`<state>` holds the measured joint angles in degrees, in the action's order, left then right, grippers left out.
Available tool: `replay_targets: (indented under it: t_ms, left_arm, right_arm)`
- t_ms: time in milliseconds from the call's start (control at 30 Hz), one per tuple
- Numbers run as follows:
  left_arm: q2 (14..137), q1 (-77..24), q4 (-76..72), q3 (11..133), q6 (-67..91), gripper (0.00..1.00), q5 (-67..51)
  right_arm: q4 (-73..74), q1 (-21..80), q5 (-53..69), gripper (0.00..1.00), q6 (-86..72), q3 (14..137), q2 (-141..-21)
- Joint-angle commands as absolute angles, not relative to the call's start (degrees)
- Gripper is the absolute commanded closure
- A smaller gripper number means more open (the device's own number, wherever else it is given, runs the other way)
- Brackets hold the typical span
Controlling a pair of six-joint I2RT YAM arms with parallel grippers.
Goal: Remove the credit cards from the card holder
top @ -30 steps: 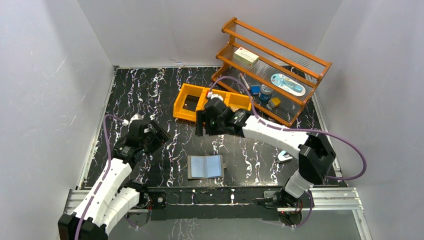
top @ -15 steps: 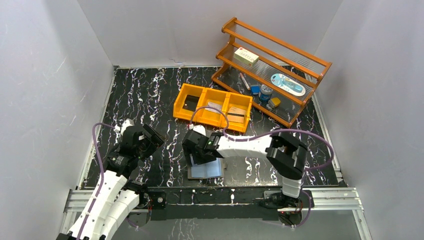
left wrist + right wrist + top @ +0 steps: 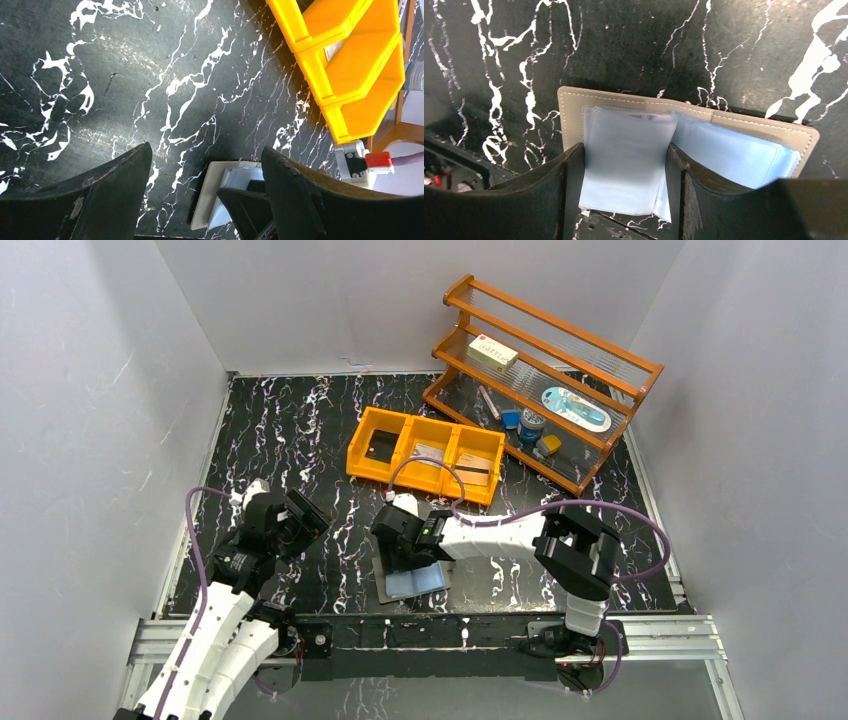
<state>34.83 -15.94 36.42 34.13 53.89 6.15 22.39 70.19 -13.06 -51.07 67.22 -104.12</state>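
From above, my bench (image 3: pixel 300 430) is a black slab veined with white, walled in by plain white panels on three sides, with a metal rail (image 3: pixel 450 632) along the near edge where my arms are bolted. At the back right stands a wooden rack (image 3: pixel 560 370) with a cream box (image 3: pixel 495 352) on its upper shelf. In front of the rack sits an orange three-compartment bin (image 3: pixel 407 472). The credit cards (image 3: pixel 428 451) lie in it, one to a compartment: black on the left, silvery grey in the middle, tan-orange on the right. The card holder (image 3: pixel 428 582) lies open and flat near the rail, well apart from the bin. My right hand (image 3: pixel 405 555) is down over its left leaf. My left hand (image 3: pixel 300 520) hangs over bare bench off to the left.

Through my left wrist camera, my left hand (image 3: pixel 206 150) is spread wide with only veined bench between its fingers. The orange bin (image 3: pixel 360 65) fills the upper right, and a pale corner of the card holder (image 3: pixel 212 192) shows low in the middle.

Through my right wrist camera, my right hand (image 3: pixel 624 150) is spread, one finger on each side of the left leaf's pale blue sleeves. The fingers press on them. The card holder (image 3: pixel 734 150) lies open with its grey stitched cover flat on the bench (image 3: pixel 624 40).
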Motion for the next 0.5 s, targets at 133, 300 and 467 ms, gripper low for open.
replay_targets:
  t_ms: [133,300,467]
  left_arm:
    - [35.7,-15.7,33.7,32.4,52.1,0.21,0.1]
    - [37.7,-15.7,29.1,31.7,48.4,0.22,-7.1]
    - [42.0,-15.6,26.1,31.5,46.1,0.22,-14.1]
  right_arm:
    - [4.7,66.2,0.2,0.46,-53.0,56.7,-95.3]
    - [-0.5,63.0,6.6,0.37,-56.0,52.0,-94.3]
    - [-2.8,62.0,8.2,0.3,-56.9,50.2,-93.8]
